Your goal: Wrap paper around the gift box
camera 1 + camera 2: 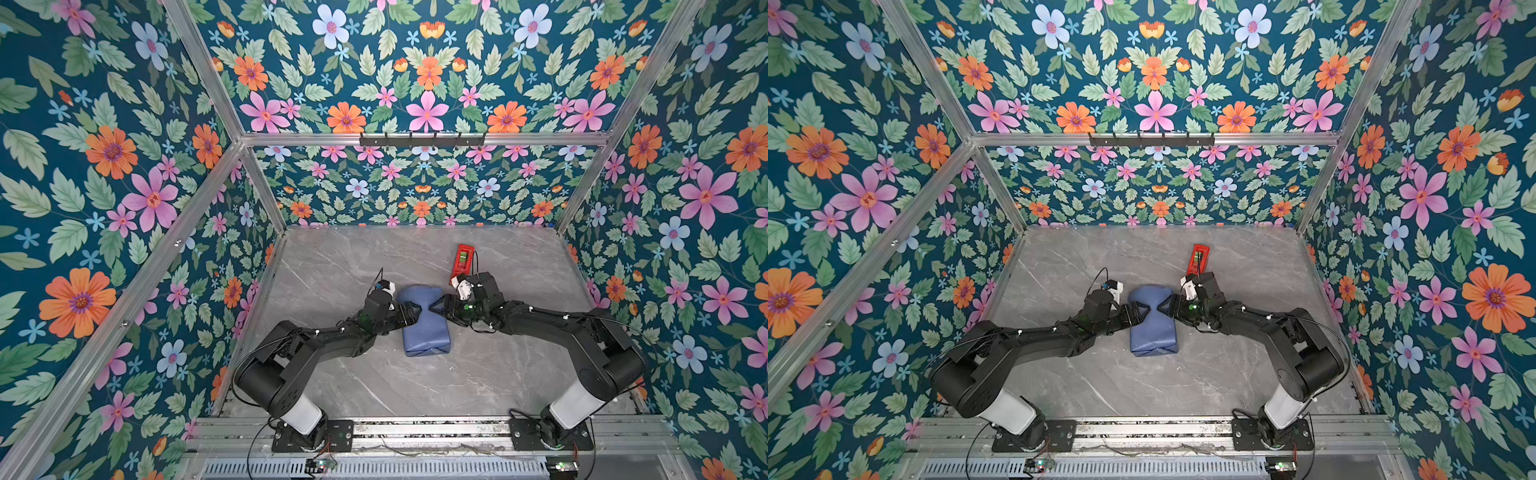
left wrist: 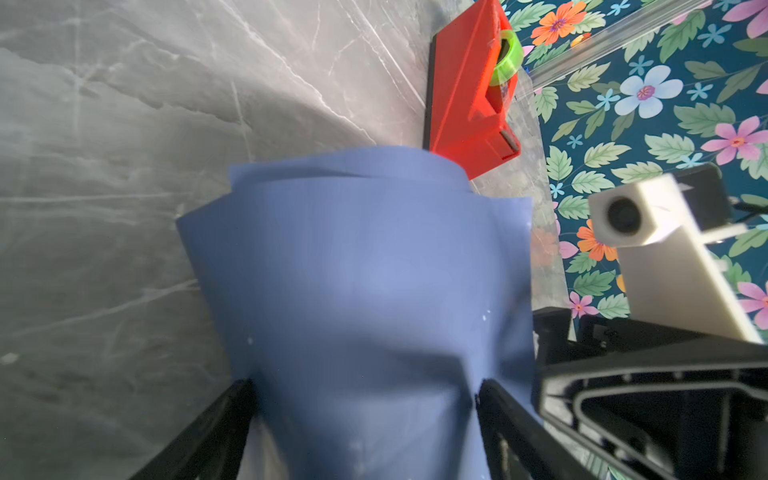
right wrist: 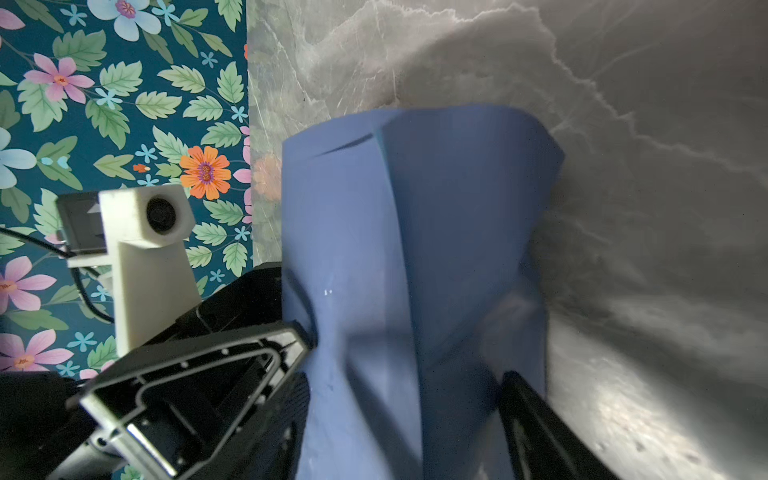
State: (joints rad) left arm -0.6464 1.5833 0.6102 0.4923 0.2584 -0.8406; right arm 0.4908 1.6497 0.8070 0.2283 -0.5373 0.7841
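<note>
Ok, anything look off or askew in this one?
Yes: the paper is squeezed into an hourglass waist between the left gripper and right gripper, and its far end flares open, unfolded, instead of lying flat.

Two robot arms [image 1: 316, 340] [image 1: 540, 320], two pincers: left pincer [image 1: 415, 314] and right pincer [image 1: 440, 309]. One blue paper [image 1: 424, 332], one red tape dispenser [image 1: 462, 259], one bench [image 1: 332, 270].

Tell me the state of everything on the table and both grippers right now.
Paper: bundled, near end folded shut, pinched mid-length, far end flared open.
Box: not visible.
Tape dispenser: on the table, green roll loaded.
Left gripper: jaws straddle the paper, grip unclear.
Right gripper: likewise.
</note>
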